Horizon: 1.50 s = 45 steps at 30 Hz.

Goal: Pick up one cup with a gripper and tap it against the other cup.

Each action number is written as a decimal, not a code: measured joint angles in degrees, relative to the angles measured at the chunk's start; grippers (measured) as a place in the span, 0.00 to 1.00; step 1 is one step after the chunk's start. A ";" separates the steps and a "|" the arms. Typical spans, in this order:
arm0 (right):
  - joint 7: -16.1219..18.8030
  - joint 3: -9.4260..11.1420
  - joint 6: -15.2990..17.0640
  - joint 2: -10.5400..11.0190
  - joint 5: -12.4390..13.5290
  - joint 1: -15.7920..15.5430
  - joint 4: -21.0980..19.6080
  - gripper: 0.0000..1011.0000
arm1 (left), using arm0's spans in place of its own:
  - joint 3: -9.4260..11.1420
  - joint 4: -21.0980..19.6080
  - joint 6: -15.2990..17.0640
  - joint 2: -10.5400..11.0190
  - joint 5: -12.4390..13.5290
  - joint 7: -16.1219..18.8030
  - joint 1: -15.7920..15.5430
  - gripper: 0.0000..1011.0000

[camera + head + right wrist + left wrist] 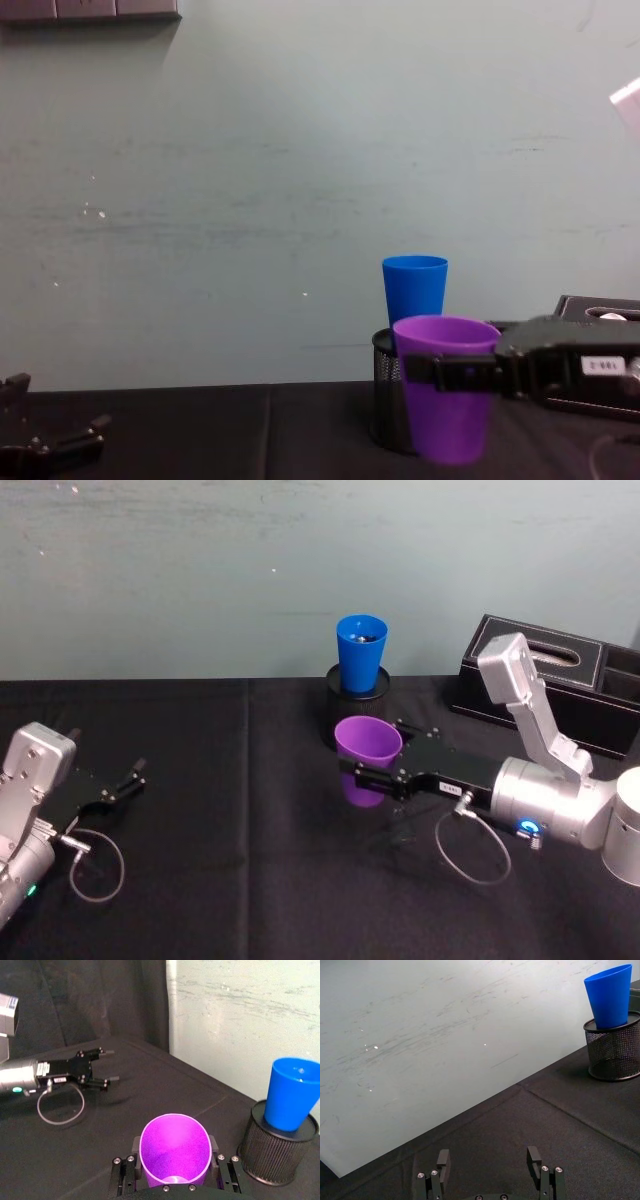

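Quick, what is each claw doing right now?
Right tool: closed on the purple cup.
Left tool: open, holding nothing.

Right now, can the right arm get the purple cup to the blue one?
Probably yes. The right gripper holds the purple cup just in front of the blue cup, which stands raised on an upturned mesh holder; nothing lies between.

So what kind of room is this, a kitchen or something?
More likely a lab or test bench, not a kitchen. A black cloth covers the table against a bare pale wall, and two robot arms work over plastic cups: the right gripper holds a purple cup near a blue cup.
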 joint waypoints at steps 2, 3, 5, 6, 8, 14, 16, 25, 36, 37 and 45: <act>0.54 0.01 -0.73 0.49 -0.04 -0.42 0.34 0.73 | 0.00 0.00 0.00 0.00 0.00 0.00 0.00 0.99; 0.98 0.03 -1.30 0.79 -0.04 -0.73 0.69 0.73 | 0.00 0.00 0.00 0.00 0.00 0.00 0.00 0.99; 1.73 0.03 -2.24 1.25 -0.05 -1.30 1.36 0.73 | 0.00 0.00 0.00 0.00 0.00 0.00 0.00 0.99; 1.98 0.03 -2.57 1.40 -0.09 -1.49 1.60 0.73 | 0.00 0.00 0.00 0.00 0.00 0.00 0.00 0.99; 2.44 -0.02 -3.15 1.67 -0.19 -1.83 2.03 0.73 | 0.00 0.00 0.00 0.00 0.00 0.00 0.00 0.99; 4.19 -0.79 -5.83 2.54 -1.38 -3.30 3.01 0.73 | 0.00 0.00 0.00 0.00 0.00 0.00 0.00 0.99; 4.69 -1.13 -6.66 2.73 -1.91 -3.85 3.06 0.73 | 0.00 0.00 0.00 0.00 0.00 0.00 0.00 0.99; 5.43 -1.85 -9.09 2.62 -3.94 -5.16 3.47 0.73 | 0.00 0.00 0.00 0.00 0.00 0.00 0.00 0.99; 5.82 -2.07 -10.67 0.70 -5.38 -5.26 5.84 0.73 | 0.00 0.00 0.00 0.00 0.00 0.00 0.00 0.99; 5.82 -2.07 -10.67 0.70 -5.38 -5.26 5.84 0.73 | 0.00 0.00 0.00 0.00 0.00 0.00 0.00 0.99; 5.95 -1.73 -10.40 0.17 -5.45 -5.34 6.26 0.73 | 0.00 0.00 0.00 0.00 0.00 0.00 0.00 0.99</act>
